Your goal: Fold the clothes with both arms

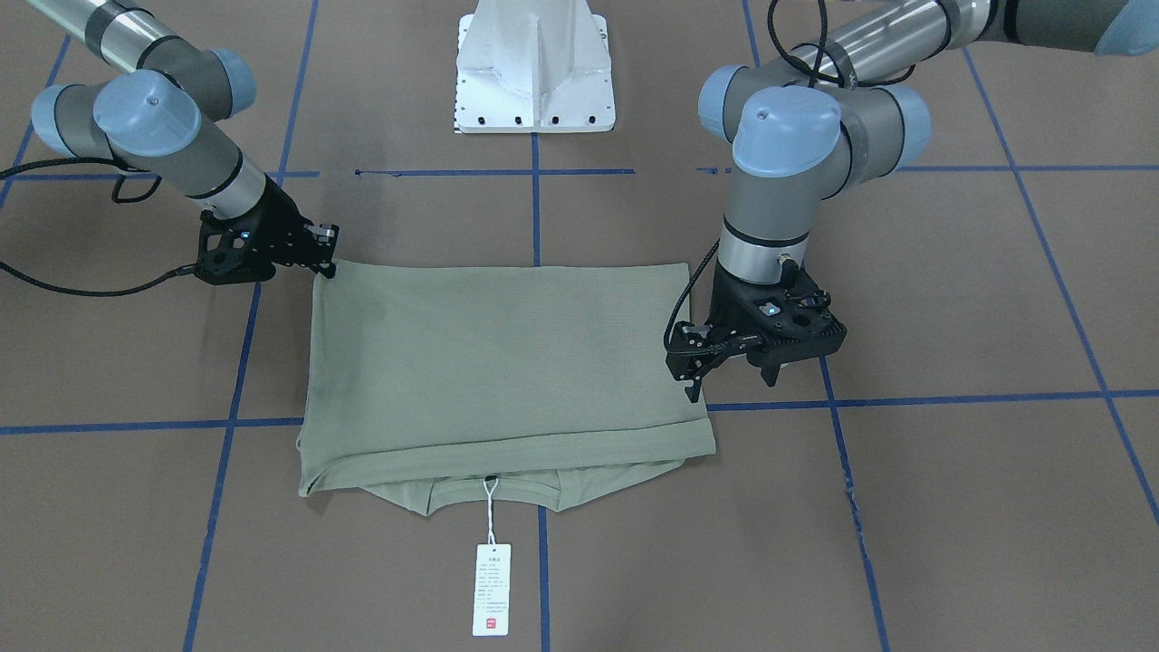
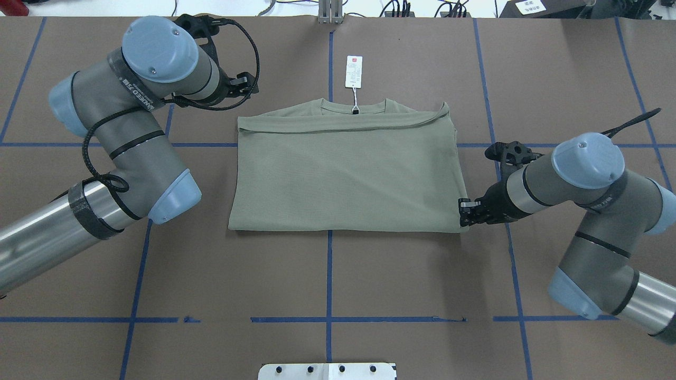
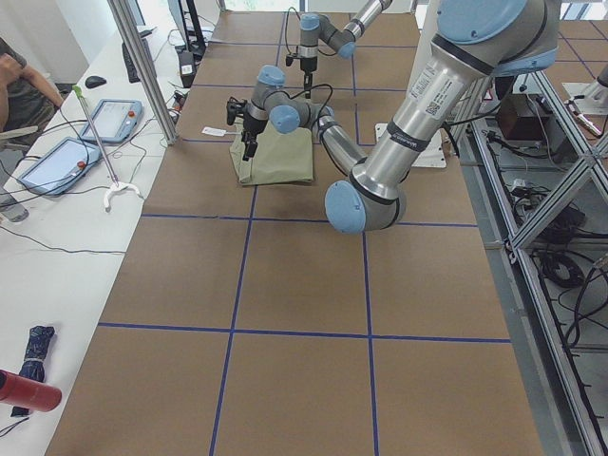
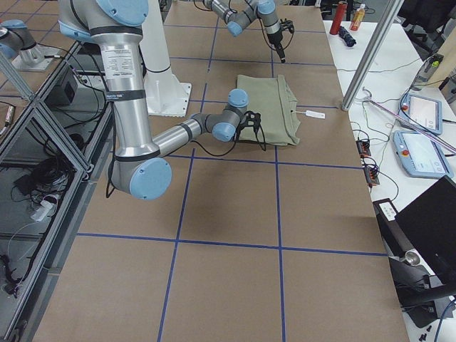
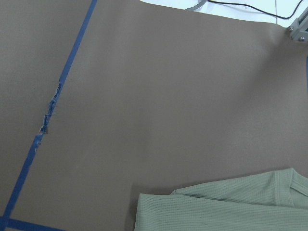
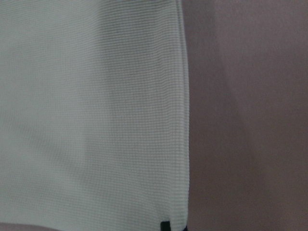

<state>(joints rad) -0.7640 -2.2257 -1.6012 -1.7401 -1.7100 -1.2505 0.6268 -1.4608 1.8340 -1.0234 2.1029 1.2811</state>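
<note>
Jaws came in two sets, one per arm, the left wide open and the right closed.

From the operators' side, nearest lay one white hang tag (image 1: 492, 589), flat on the brown worktop (image 1: 951, 299), its string (image 1: 490, 512) running up to the round neck (image 1: 493, 493). The neck peeked out from under a folded-over edge of the single sage-green shirt (image 1: 498, 353), which lay as one neat rectangle across a blue tape line (image 1: 534, 217).

Next, the left gripper (image 1: 695, 388) hung above the shirt's side edge, close to the collar-end corner, holding nothing, with the left arm (image 1: 788, 172) bent over it.

Farther back, the right gripper (image 1: 326, 258) sat low at the opposite far corner, its tips gripping the cloth's edge; the right arm (image 1: 163, 127) sloped down to it.

Beyond both stood one white pedestal (image 1: 534, 72).
</note>
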